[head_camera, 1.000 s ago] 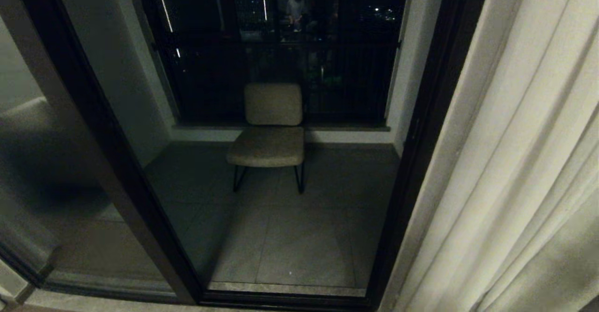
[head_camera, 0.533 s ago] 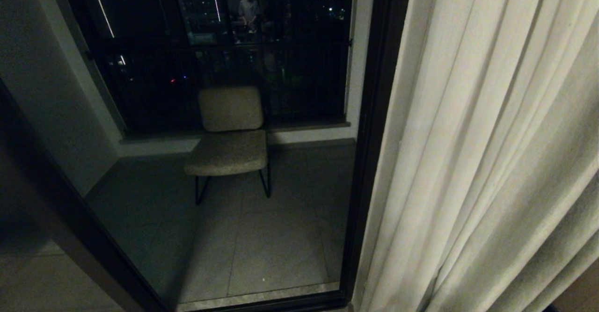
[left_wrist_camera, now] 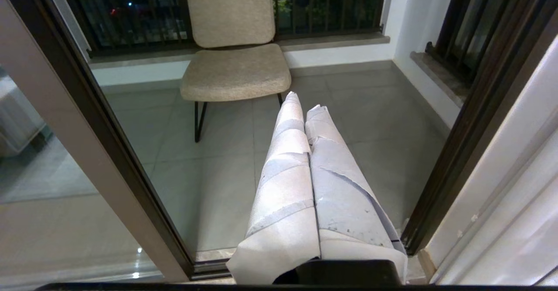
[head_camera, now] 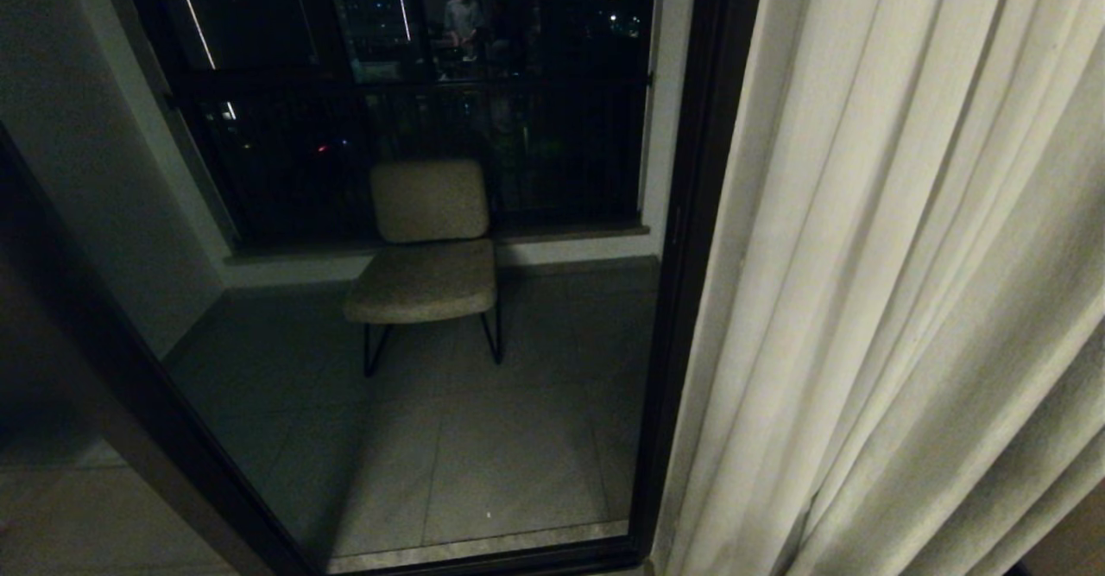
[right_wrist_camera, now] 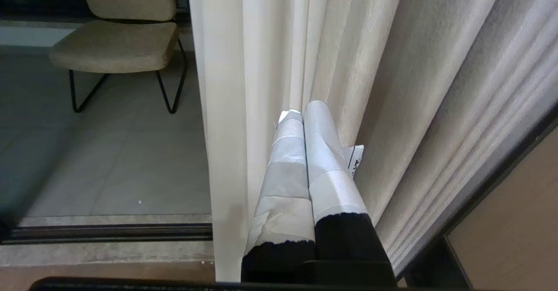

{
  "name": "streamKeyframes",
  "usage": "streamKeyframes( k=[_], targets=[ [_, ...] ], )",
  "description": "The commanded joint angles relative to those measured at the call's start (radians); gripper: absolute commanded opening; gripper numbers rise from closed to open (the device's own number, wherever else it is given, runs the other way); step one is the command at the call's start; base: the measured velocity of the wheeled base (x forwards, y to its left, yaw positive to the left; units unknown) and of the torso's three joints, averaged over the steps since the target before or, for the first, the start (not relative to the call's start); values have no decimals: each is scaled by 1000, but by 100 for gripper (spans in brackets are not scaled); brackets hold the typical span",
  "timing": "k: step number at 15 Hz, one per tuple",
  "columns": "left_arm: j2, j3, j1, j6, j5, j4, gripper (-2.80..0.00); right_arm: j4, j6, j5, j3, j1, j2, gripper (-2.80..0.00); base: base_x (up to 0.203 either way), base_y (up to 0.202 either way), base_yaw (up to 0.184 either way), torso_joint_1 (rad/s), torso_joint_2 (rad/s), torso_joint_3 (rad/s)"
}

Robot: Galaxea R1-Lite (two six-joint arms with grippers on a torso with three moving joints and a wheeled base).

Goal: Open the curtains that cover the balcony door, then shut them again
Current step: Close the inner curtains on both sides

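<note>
- While its tape-wrapped fingers lie pressed together with nothing between them, the right gripper [right_wrist_camera: 297,107] points into the pleats of the curtains [right_wrist_camera: 348,64], its tips at the fabric (whether they actually touch it cannot be told).
- The left gripper [left_wrist_camera: 304,100] is likewise closed on nothing, aimed through the balcony door [left_wrist_camera: 109,121] toward the tiled floor [left_wrist_camera: 218,173] and the beige chair [left_wrist_camera: 235,64] beyond the glass.
- In the head view neither arm shows; the curtains [head_camera: 906,282] hang gathered on the right, just beside the dark frame of the balcony door [head_camera: 682,256], leaving the glass uncovered.
- Compared with a second ago, the whole head view has swung: the chair [head_camera: 427,248] now sits further left and the curtains fill more of the picture (the camera turned, not the things).
- Since half a second ago the scene has barely shifted.
- A person's reflection [head_camera: 464,15] shows faintly high in the glass.
</note>
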Motion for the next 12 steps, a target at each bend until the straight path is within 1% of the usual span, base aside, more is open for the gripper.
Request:
streamKeyframes(
  k=[1,3,6,9,12],
  targets=[
    [0,0,0,0,0,1,-280,-3,1,31,-62,1,53,-280,0,0,0,0,0,0],
    [0,0,0,0,0,-1,-280,-6,2,62,-126,1,119,-280,0,0,0,0,0,0],
    [0,0,0,0,0,1,-280,-43,7,91,-250,1,306,-280,0,0,0,0,0,0],
    [0,0,0,0,0,1,-280,-78,35,122,-438,17,530,-280,0,0,0,0,0,0],
    [0,0,0,0,0,0,-280,-92,50,139,-631,75,733,-280,0,0,0,0,0,0]
  ],
)
